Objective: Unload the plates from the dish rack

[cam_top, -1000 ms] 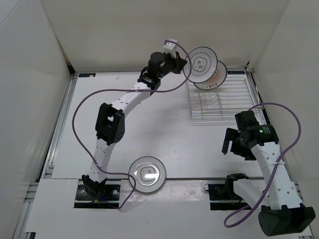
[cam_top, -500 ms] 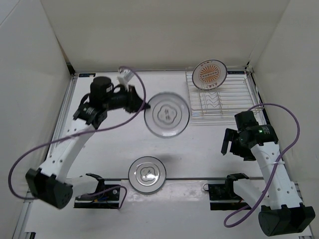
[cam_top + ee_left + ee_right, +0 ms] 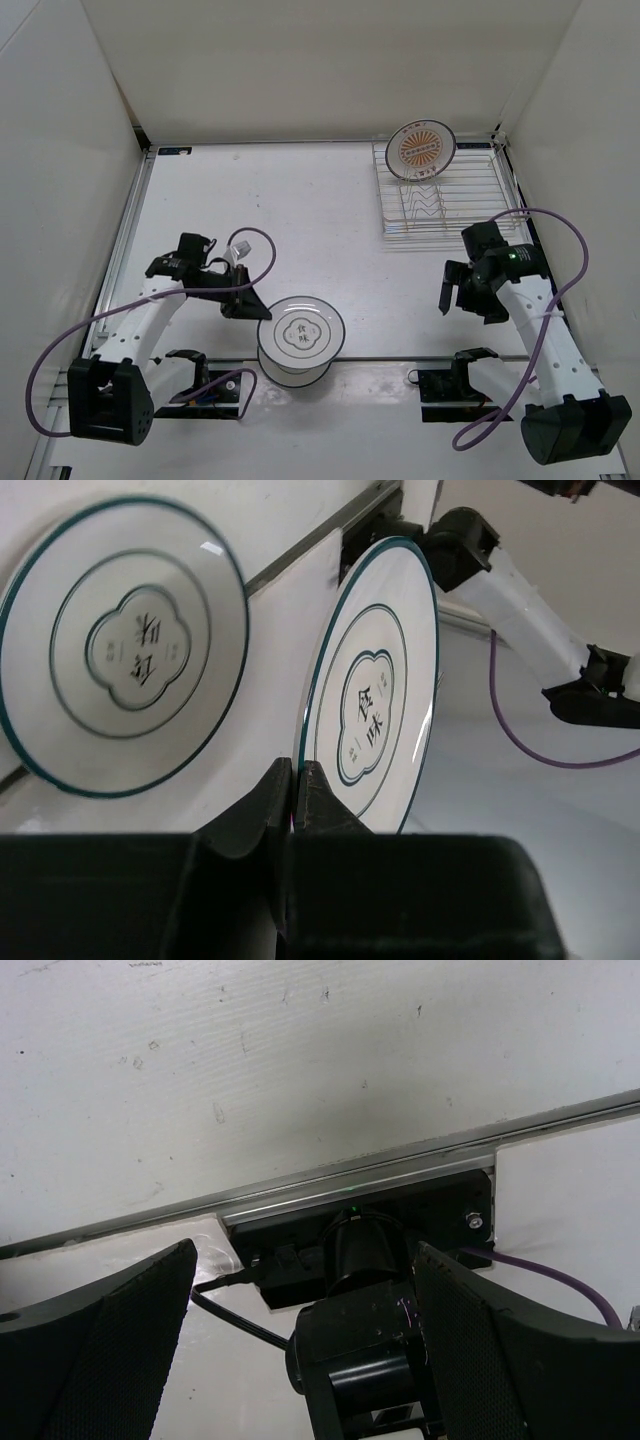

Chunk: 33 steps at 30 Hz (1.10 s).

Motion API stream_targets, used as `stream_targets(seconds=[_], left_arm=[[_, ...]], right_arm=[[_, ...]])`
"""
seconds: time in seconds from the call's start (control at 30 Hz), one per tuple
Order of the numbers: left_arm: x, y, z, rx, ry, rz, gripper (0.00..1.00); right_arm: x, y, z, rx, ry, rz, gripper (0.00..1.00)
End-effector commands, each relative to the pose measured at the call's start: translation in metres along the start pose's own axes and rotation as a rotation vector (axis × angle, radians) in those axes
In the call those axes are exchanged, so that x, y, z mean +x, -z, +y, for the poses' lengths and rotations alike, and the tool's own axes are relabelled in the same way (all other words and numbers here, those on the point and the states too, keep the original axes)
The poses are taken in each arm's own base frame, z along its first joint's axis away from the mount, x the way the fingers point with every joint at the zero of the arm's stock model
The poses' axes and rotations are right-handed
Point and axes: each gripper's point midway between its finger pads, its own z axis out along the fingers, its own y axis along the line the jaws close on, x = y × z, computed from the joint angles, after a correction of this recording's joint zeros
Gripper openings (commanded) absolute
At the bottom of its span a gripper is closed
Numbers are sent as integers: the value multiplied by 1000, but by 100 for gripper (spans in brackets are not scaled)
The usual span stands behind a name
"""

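My left gripper [image 3: 246, 298] is shut on the rim of a white plate with a dark scalloped outline [image 3: 301, 332], low at the front of the table. In the left wrist view the fingers [image 3: 262, 802] pinch that plate [image 3: 375, 695] at its edge. It hangs over a second plate of the same kind [image 3: 125, 645], whose rim [image 3: 290, 381] peeks out beneath it. An orange sunburst plate [image 3: 422, 150] stands upright at the far end of the wire dish rack [image 3: 440, 215]. My right gripper [image 3: 462, 290] is open with nothing in it, near the rack's front right corner.
White walls close in the table on the left, back and right. A metal rail [image 3: 300, 1185] runs along the near edge, with the right arm's base [image 3: 365, 1250] under my right gripper [image 3: 300, 1260]. Purple cables [image 3: 560, 230] loop off both arms.
The left arm has swung the plate from the rack, across the middle of the table, down to the front over the plate lying there. The right arm has barely shifted.
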Motion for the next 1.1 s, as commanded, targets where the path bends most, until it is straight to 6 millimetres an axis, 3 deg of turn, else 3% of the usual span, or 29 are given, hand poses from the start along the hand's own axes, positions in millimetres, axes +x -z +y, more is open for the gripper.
stream_targets(seconds=[0.0, 0.23, 0.33, 0.5, 0.6, 0.73, 0.9, 0.93, 1.0, 1.07], left_arm=[[18, 0, 5, 32, 63, 36, 1], [29, -9, 78, -256, 129, 55, 1], [21, -12, 100, -323, 117, 41, 1], [2, -23, 117, -349, 54, -3, 3], [5, -25, 124, -370, 47, 24, 9], [5, -22, 122, -392, 23, 33, 47], [6, -12, 117, -434, -3, 21, 79], [6, -7, 111, -444, 10, 28, 96], [-2, -1, 99, -453, 7, 10, 100], [8, 6, 93, -473, 75, 44, 100]], right_arm=[[-5, -2, 3, -1, 16, -5, 90], [-6, -6, 5, 9, 23, 14, 90], [-5, -7, 4, 8, 21, 15, 90], [-3, -6, 4, 5, 18, 12, 90], [-2, -6, 4, -3, 18, -5, 90], [-3, -5, 4, 0, 19, -3, 90], [-4, -10, 6, 3, 24, 13, 90], [-4, -10, 7, 0, 25, 12, 90], [-3, -12, 7, 2, 28, 21, 90], [-3, -12, 7, 4, 29, 22, 90]])
